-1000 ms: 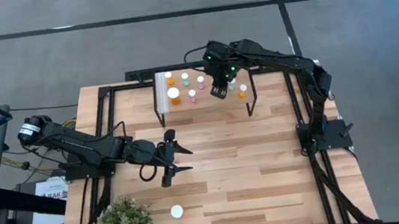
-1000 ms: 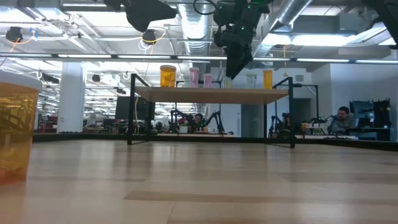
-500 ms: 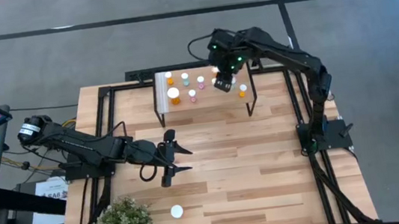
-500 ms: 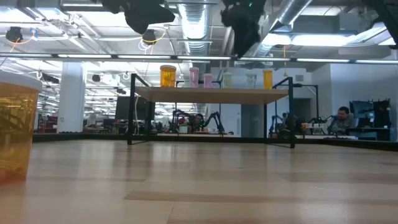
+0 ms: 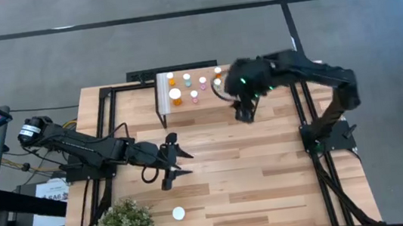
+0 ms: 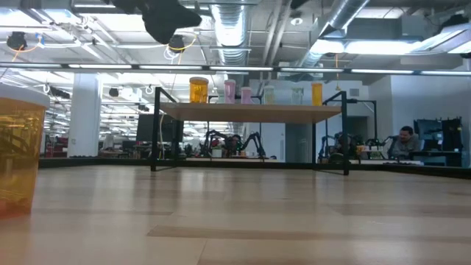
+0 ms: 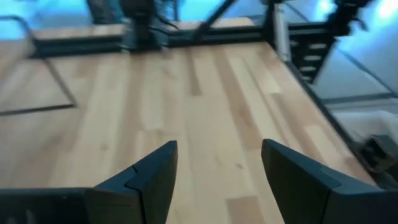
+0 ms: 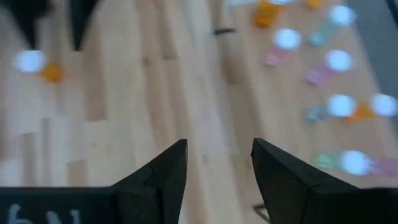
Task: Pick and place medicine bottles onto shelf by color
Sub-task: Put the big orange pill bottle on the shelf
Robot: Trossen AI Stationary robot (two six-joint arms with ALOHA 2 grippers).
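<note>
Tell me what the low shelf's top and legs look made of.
The low rectangular shelf's light top looks like pale wood with a matte finish: it looks plain and even from above. Its thin black legs look like painted metal bars, slim and straight; I can't confirm this.

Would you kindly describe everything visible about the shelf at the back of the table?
The shelf is a low rectangular platform with a light wood top on thin black legs, standing on the tabletop near its far edge. From above, a pale strip runs along its left end. Small white-capped bottles in orange, green and pink stand on it, with a larger orange bottle near the left end. Nothing else touches it.
</note>
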